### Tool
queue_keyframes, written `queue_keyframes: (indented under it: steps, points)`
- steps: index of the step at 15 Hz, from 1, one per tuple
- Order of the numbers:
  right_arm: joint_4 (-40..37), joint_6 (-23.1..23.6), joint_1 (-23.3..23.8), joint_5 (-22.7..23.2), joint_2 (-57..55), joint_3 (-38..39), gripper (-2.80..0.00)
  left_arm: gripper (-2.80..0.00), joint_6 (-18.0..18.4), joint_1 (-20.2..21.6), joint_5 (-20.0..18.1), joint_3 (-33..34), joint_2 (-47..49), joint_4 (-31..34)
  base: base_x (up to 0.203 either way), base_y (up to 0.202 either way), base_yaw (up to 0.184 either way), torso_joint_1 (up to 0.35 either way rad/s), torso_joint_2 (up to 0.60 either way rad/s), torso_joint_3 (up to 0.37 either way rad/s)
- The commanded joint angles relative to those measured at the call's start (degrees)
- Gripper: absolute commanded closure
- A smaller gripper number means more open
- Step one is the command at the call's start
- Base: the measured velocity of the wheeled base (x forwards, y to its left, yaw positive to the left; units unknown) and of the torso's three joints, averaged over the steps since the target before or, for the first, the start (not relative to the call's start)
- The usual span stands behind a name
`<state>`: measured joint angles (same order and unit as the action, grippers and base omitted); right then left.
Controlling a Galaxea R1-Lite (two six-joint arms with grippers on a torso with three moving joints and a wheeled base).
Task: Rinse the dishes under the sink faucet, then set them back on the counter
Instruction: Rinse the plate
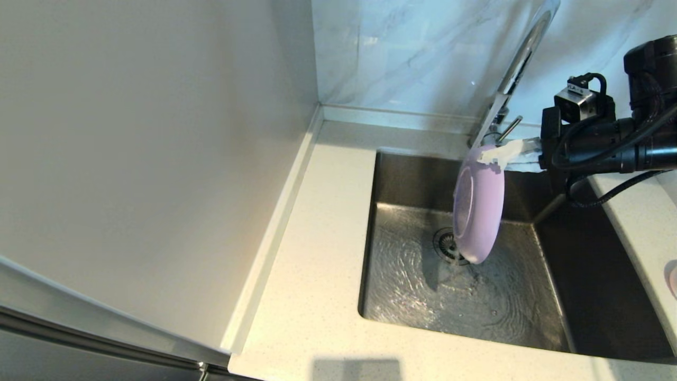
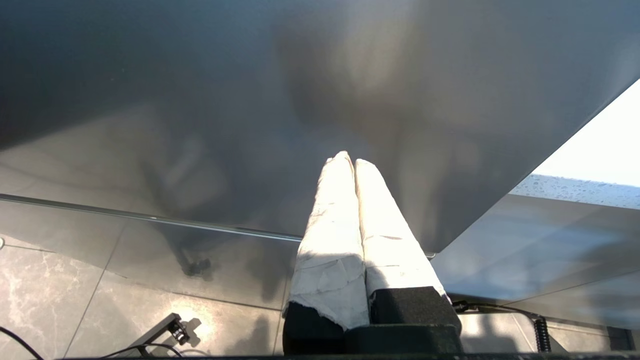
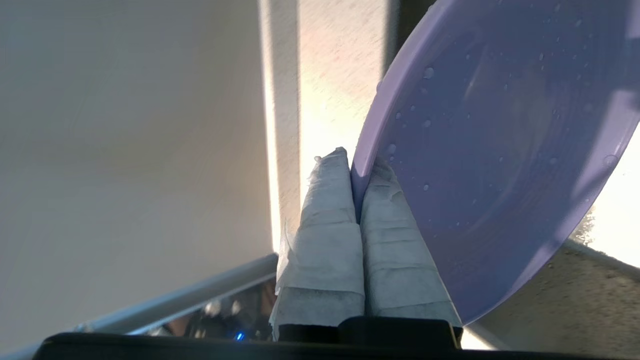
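Note:
My right gripper is shut on the top rim of the lavender plate, which hangs on edge over the sink, just under the faucet. Water runs off the plate's lower edge near the drain and ripples across the basin floor. In the right wrist view the taped fingers pinch the wet plate rim, my right gripper closed around it. A sliver of the pale pink dish shows on the counter at the far right. My left gripper is shut and empty, parked low beside a cabinet front.
The speckled counter wraps the sink on the left and front, with a raised strip along the white side wall. The faucet's thin lever sticks out close to my right gripper. A marble wall stands behind.

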<state>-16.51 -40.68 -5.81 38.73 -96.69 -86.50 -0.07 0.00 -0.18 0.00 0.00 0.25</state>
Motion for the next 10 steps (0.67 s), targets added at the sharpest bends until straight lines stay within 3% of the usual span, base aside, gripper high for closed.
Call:
queue_keyframes:
  steps: [1,4,10]
  points:
    - [-0.2,-0.3,0.0,-2.4,-0.9,-0.4,0.00,0.00,0.0,0.0,0.0,0.0,0.0,0.0,0.000,0.000,0.000,0.000,0.00,0.000]
    - [-0.4,-0.3,1.5,-5.1,0.1,0.0,0.00,0.00,0.0,0.0,0.0,0.0,0.0,0.0,0.000,0.000,0.000,0.000,0.00,0.000]
    - [-2.7,0.8,4.5,-5.2,9.3,2.2,0.00,0.00,0.0,0.0,0.0,0.0,0.0,0.0,0.000,0.000,0.000,0.000,0.00,0.000]
